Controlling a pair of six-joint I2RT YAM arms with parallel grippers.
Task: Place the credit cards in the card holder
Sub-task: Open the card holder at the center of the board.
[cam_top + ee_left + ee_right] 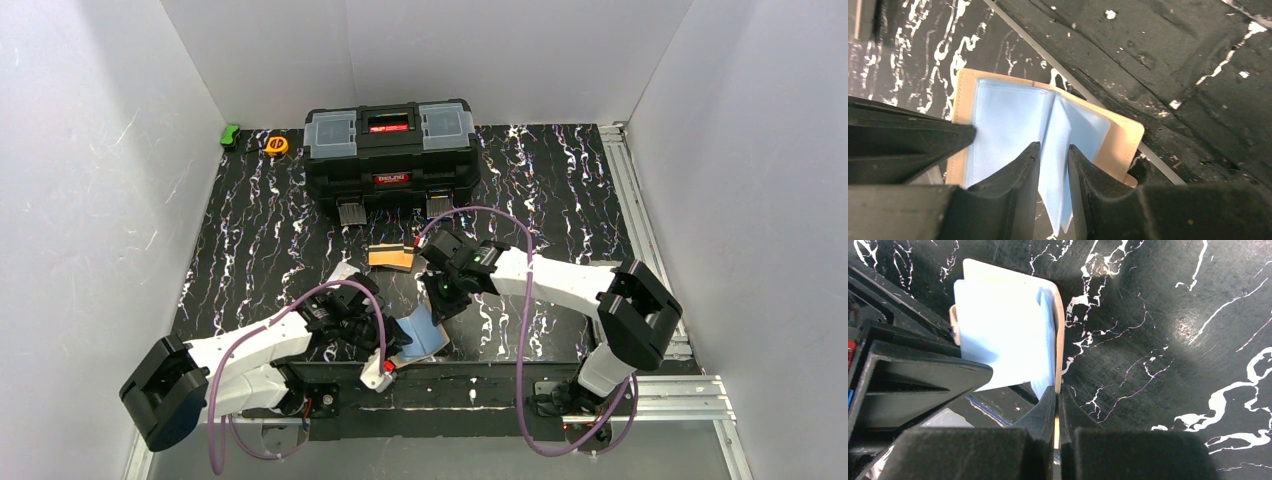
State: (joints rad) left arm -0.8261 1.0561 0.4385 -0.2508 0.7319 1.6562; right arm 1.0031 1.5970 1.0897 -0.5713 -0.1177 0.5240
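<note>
The card holder point(428, 335) lay open near the front edge of the table point(540, 180), between the two grippers, its beige cover underneath and its bluish plastic pockets fanned upward. The left gripper point(1054, 148) straddled one raised pocket leaf, jaws narrow and close to both faces. Whether it truly pinched the leaf could not be told. The right gripper point(1057, 390) was clenched tight at the cover's edge with a thin tan sliver between its jaws. That sliver was either the edge itself or a card seen edge-on, and the views did not settle which. A small stack of credit cards point(390, 257) sat well apart, just in front of the toolbox point(390, 150).

The likeliest trouble was the slick, floppy leaf. A light hold would probably let it slip out and fall flat, closing the pocket mouth. A hard hold with any pull could crease it or drag the light holder toward the nearby front edge. If the arms pulled against each other, the holder might lift or twist. And if both were occupied with the holder, freeing one for the stack risked it folding shut.
</note>
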